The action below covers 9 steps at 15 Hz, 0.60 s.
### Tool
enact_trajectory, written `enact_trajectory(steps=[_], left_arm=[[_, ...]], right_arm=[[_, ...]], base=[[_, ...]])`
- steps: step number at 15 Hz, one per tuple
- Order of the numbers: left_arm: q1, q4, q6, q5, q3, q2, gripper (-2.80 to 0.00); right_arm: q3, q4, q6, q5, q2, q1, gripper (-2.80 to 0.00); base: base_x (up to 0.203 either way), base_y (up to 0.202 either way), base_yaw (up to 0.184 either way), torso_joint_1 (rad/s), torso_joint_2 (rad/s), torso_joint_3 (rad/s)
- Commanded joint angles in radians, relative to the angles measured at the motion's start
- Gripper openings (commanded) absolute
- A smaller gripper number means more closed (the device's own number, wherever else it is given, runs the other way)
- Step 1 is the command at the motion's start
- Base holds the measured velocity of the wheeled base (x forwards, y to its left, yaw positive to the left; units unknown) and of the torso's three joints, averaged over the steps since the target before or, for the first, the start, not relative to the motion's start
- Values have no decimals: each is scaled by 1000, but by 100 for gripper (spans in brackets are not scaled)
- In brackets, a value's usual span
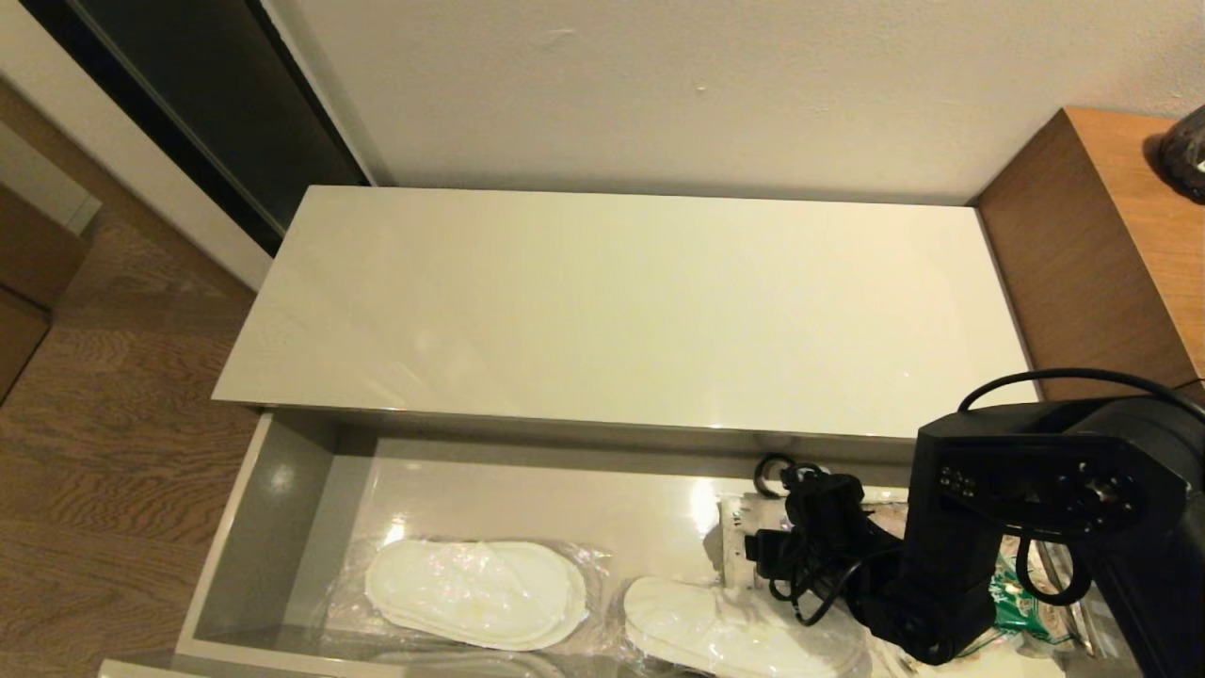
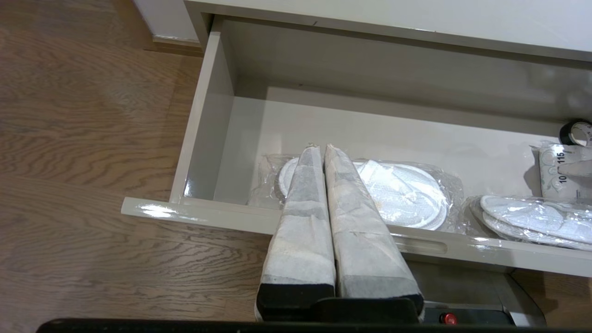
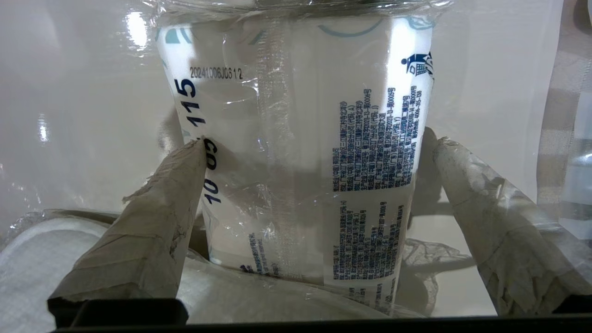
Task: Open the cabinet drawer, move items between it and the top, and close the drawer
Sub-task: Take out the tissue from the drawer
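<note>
Pale wall and wood floor frame the low cabinet, and its top [image 1: 621, 301] lies bare while the cabinet drawer [image 1: 282, 490] stands pulled out below it. We have our right gripper [image 3: 314, 157] lowered into the right part of the drawer, fingers [image 3: 157, 217] spread wide on either side of the tissue pack [image 3: 300, 152], white printed face toward us. One finger seems to touch the pack's edge by the dark-blue numerals; the other stands just beside the opposite edge, so the pack sits between them, not yet gripped. Our worry is the wrapper: it is glossy and soft, so as we close, the fingers could pinch only loose film, or the pack could buckle and slide out when lifted. A second risk lies under and before the fingers, where a wrapped slipper pair [image 3: 41, 259] overlaps the pack's near end; closing low could snag that plastic and drag it along. The green-labelled snack bag [image 1: 1021, 603] and the small black ring [image 1: 774, 471] lie close by on the drawer floor and could be nudged. The other slipper pair [image 2: 397, 194] rests well apart, toward the drawer's left. Our left gripper [image 2: 323, 152] hangs parked outside the drawer front, its fingers pressed together and empty.
</note>
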Motion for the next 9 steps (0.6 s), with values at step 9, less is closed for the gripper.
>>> enact_trajectory(steps=[9], left_arm=[[0, 0, -1, 0, 0, 0, -280]], right_arm=[[-14, -7, -41, 9, 19, 7, 0]], base=[[0, 0, 0, 0, 0, 0]])
